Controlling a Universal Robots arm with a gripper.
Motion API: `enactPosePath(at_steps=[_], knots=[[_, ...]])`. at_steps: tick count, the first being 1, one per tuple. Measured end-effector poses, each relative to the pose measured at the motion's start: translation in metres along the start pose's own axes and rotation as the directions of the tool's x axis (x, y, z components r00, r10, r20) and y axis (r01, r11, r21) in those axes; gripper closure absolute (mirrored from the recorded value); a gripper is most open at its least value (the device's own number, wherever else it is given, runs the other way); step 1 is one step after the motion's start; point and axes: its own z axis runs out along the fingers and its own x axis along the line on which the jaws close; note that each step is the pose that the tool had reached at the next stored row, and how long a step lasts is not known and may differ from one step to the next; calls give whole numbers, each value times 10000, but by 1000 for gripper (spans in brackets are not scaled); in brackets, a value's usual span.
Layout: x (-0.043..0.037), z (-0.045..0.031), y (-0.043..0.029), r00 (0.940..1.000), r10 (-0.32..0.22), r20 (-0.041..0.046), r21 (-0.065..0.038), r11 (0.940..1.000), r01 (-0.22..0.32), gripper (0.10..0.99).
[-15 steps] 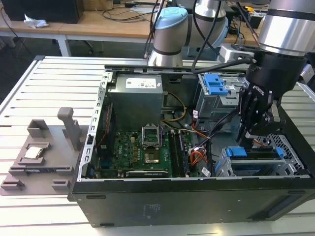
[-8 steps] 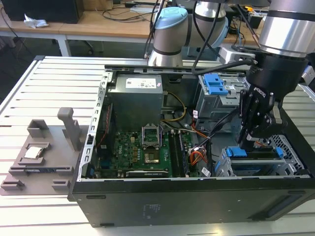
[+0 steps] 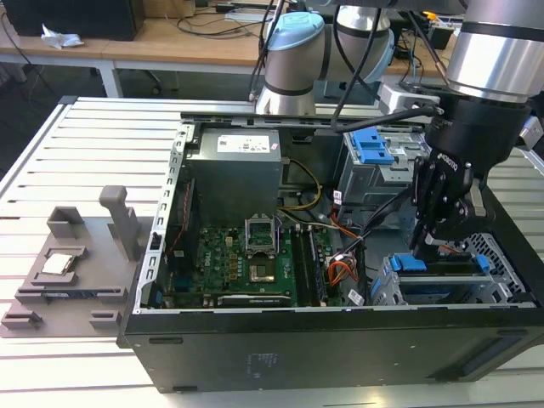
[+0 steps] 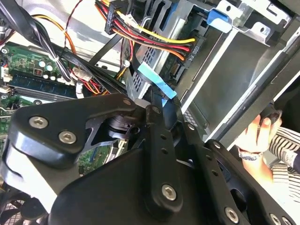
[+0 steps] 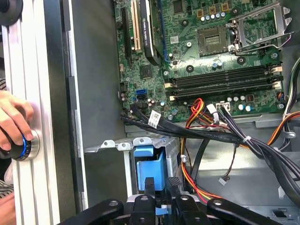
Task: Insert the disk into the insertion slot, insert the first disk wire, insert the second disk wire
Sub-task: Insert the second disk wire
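On the slatted bench (image 3: 85, 144), the black tool (image 5: 161, 185) is part open at the blue-framed disk (image 5: 147, 161) in the perforated steel insertion slot (image 3: 384, 287); it may be jammed by skew.

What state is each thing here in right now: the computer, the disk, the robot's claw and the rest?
computer case: lying on its side, side panel off.
disk: sitting in the insertion slot.
gripper: hanging low over the disk.
processor socket: bare, no cooler on it.
hand: resting on a blue-ringed button.
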Motion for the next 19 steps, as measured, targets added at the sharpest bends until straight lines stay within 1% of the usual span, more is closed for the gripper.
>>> enactPosePath(at_steps=[4,5,6,7,15,16,17,18,19], knots=[[0,0,0,10000,0,0,0,10000,0,859],[0,0,0,10000,1,-1,0,10000,-1,918],[0,0,0,10000,0,-1,0,10000,0,918],[0,0,0,10000,0,-1,0,10000,0,945],[0,0,0,10000,1,-1,0,10000,-1,945],[0,1,0,10000,0,0,1,10000,0,933],[0,1,0,10000,0,0,0,10000,0,875],[0,1,0,10000,1,-1,0,10000,-1,875],[0,0,0,10000,0,-1,0,10000,0,812]])
